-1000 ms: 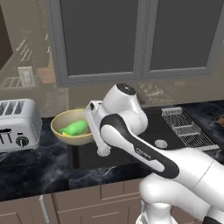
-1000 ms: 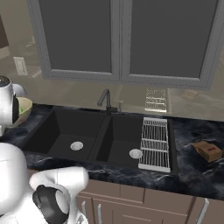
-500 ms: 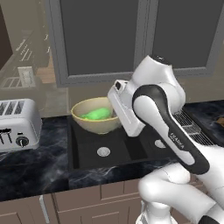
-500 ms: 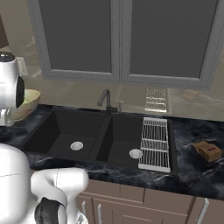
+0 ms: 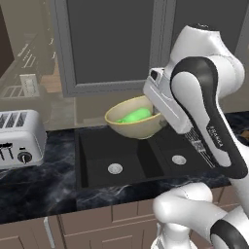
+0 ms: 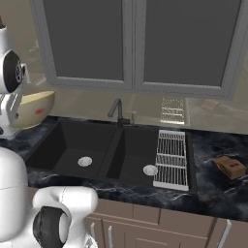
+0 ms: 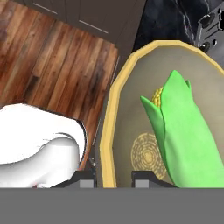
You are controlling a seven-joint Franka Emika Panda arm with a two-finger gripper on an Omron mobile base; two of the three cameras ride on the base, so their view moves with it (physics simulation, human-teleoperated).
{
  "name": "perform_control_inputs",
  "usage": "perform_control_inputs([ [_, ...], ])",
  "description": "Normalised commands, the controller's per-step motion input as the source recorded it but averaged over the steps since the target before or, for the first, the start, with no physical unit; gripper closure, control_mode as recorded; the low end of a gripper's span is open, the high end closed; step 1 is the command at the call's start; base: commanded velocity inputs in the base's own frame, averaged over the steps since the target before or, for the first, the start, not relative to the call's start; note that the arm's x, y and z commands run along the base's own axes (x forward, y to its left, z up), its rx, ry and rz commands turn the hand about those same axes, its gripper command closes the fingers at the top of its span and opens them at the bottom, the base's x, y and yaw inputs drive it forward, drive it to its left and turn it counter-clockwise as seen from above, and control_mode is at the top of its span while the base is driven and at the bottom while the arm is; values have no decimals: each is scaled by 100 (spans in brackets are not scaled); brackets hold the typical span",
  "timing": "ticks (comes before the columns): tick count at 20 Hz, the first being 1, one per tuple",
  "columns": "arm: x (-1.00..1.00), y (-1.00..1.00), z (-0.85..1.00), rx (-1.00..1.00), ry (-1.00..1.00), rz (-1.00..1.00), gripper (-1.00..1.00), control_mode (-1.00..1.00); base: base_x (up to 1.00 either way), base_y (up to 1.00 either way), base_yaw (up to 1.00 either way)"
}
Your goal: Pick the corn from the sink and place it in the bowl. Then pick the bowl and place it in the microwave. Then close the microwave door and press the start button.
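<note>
Lifted off the counter beside the toaster a second ago, the round tan-yellow bowl point(image 5: 134, 124) now hangs above the black double-basin sink point(image 5: 131, 163), its rim pinched in the narrow two-finger gripper point(image 7: 113, 177). Inside lies the green husked corn point(image 7: 183, 131), so the microwave leg seems underway.

The corn point(image 5: 133, 115) lies in the bowl point(image 5: 136, 127), above the sink point(image 5: 97, 155), right of the toaster point(image 5: 19, 138).

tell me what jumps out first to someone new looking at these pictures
A round tan-yellow bowl hangs in the air above the black double-basin sink, its rim pinched by the white arm's gripper. Inside it lies a bright green husked corn cob. A silver toaster stands on the dark counter left of the sink.
</note>
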Motion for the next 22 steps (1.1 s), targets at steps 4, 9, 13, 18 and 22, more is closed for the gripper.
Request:
perform_control_inputs([
  [4,-26,-30,36,0,-12,-8,100,-100,0,0,0],
  [9,-25,-28,46,1,-23,-17,100,-100,0,0,0],
  [13,-10,-41,37,3,-21,-17,100,-100,0,0,0],
  [18,-4,-35,6,5,-11,-5,100,-100,0,0,0],
  [22,-28,-35,0,5,-19,-1,100,-100,0,0,0],
])
